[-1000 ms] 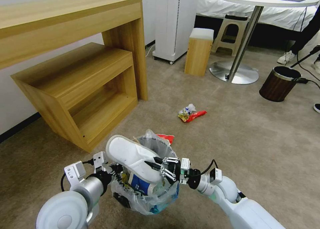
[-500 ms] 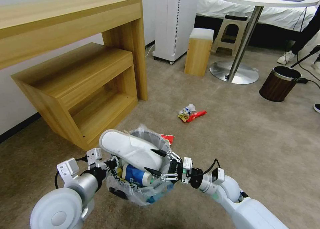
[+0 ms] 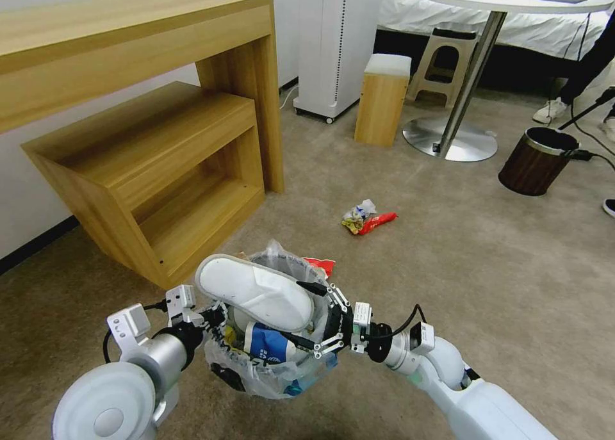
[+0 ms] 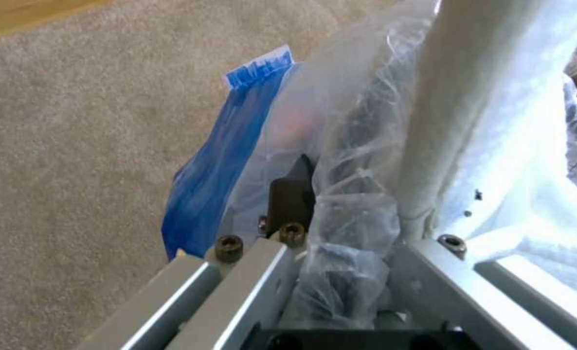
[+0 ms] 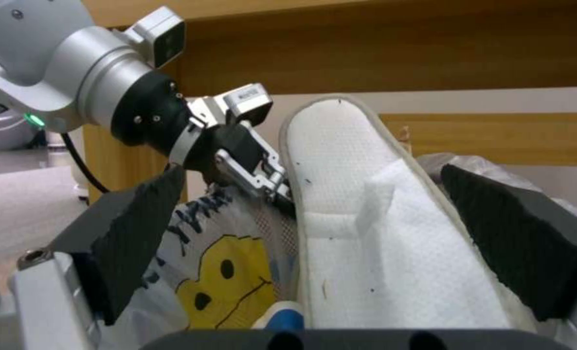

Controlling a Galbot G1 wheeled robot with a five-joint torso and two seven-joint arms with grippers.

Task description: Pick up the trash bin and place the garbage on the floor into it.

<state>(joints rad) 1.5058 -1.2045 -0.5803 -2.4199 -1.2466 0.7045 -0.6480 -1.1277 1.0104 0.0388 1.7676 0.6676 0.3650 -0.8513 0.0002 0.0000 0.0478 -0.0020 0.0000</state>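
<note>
My left gripper [image 3: 214,321] is shut on the near-left rim of the trash bin [image 3: 272,373], a small dark bin in a crinkly clear bag, and holds it above the floor [image 3: 487,280]. A white slipper [image 3: 256,293] lies across the bin's top, over a blue paper cup [image 3: 266,342]. At the slipper's right end my right gripper [image 3: 301,316] stands open, one finger on either side of it. The right wrist view shows the slipper [image 5: 366,218] between the spread pads [image 5: 139,228]. More garbage, a red wrapper with crumpled scraps [image 3: 368,219], lies on the carpet ahead. A red-white piece [image 3: 320,265] shows behind the bin.
A wooden desk with a low shelf unit [image 3: 160,164] stands close on the left. Farther off are a white appliance [image 3: 336,43], a wooden box stool [image 3: 381,100], a round table's pedestal [image 3: 448,139] and a brown wood-grain bin [image 3: 538,161]. Open carpet stretches to the right.
My right gripper has opened and let go of the slipper, which now rests flatter on the bin. The bin and my left gripper have shifted slightly left.
</note>
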